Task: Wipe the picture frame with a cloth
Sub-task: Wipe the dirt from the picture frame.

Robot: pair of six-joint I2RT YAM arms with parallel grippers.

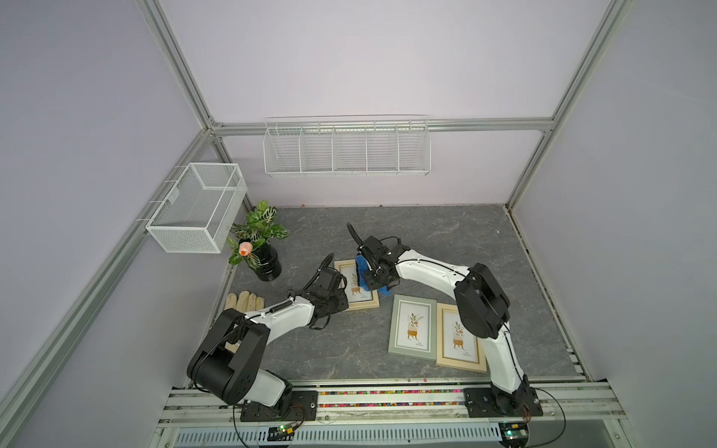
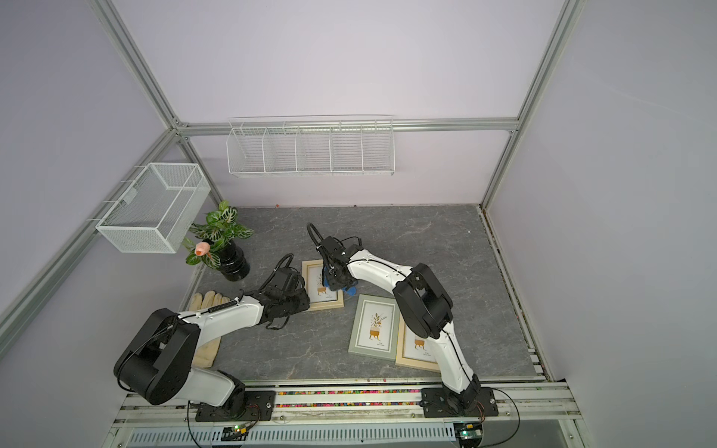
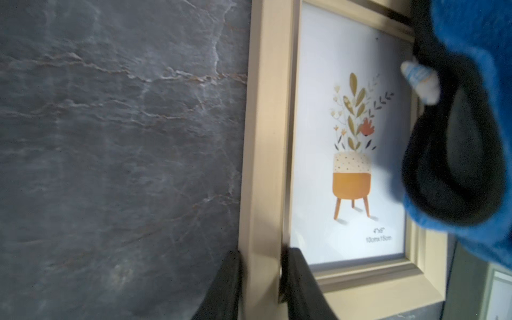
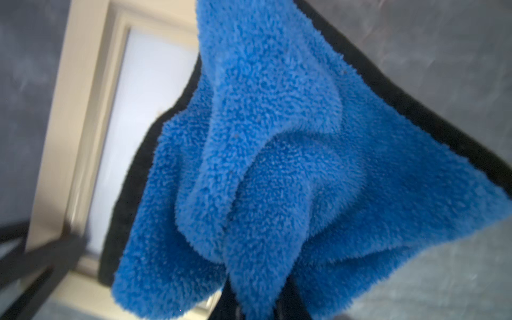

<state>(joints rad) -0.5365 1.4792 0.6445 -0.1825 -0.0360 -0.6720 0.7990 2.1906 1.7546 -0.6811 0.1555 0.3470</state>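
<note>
Right gripper (image 1: 375,281), jaws pinched on the soft royal-blue plush cloth (image 1: 361,267), holds it over the light wooden picture frame (image 1: 364,304) in a top view. Left wrist view: left gripper (image 3: 261,259) clamps one frame rail. Right wrist view: the cloth drapes limp and should compress easily; grip a bunched fold. The frame looks rigid, its glazing probably fragile.

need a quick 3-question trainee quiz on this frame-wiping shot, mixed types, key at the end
1. True or false: the right gripper is shut on the blue cloth.
2. What is the left gripper clamping? A) the glove B) the beige frame, by one side rail C) the plant pot
3. How many picture frames lie on the table?
Key: 1 true; 2 B; 3 three: that beige frame, a grey-green frame, a second beige frame.
</note>
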